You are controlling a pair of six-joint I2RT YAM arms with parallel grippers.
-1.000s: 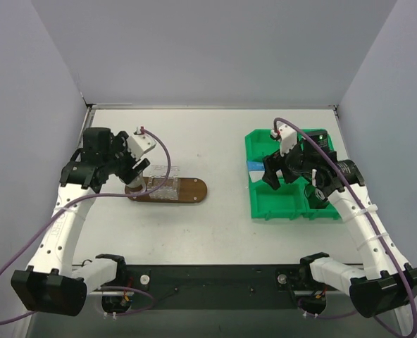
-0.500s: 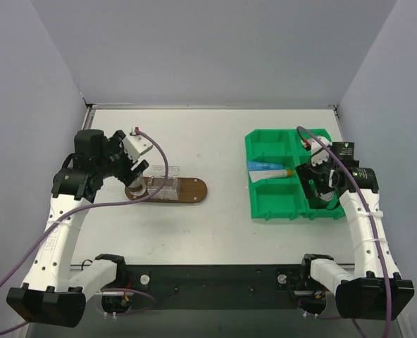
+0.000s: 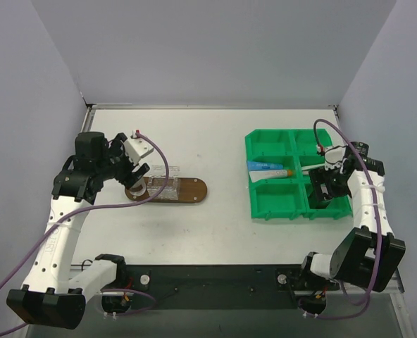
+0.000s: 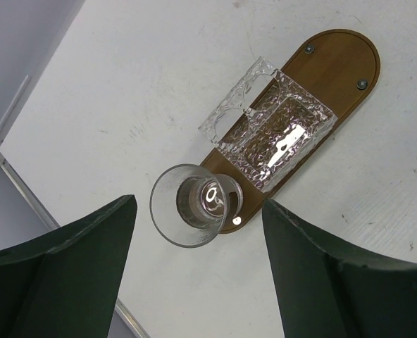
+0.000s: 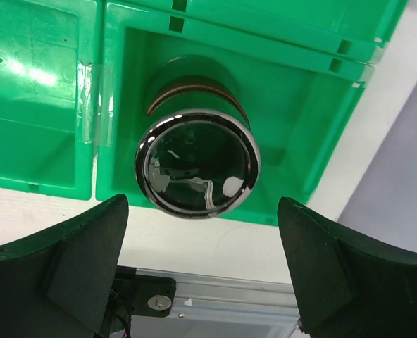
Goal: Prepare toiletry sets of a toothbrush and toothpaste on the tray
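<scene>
**A:** Start with the top view. Where are the task items?
**B:** Your toothpaste [image 3: 266,167] lies in the middle-left compartment of the green bin [image 3: 268,144], with its orange cap toward the divider. The toothbrush [image 3: 308,167] is a thin pale stick in the middle-right compartment, just beside your right arm [image 3: 367,204]. The tray [image 3: 193,190] sits well apart from the bin, on the left half of the table [image 3: 215,141]. It carries a clear holder [image 3: 160,186] and a glass [image 3: 136,189] at its left end. Your left arm [image 3: 64,211] hangs over that end.
**A:** And the left wrist?
**B:** Your left fingers [image 4: 75,260] are spread wide and grip nothing. The glass stands below, between them, on the tray's rounded end and just beside the textured holder.
**A:** Right wrist?
**B:** Your right fingers [image 5: 60,274] are also spread and empty. Below and between them, a dark chrome-rimmed cup [image 5: 198,163] stands upright in one bin compartment, its mouth facing the camera
</scene>
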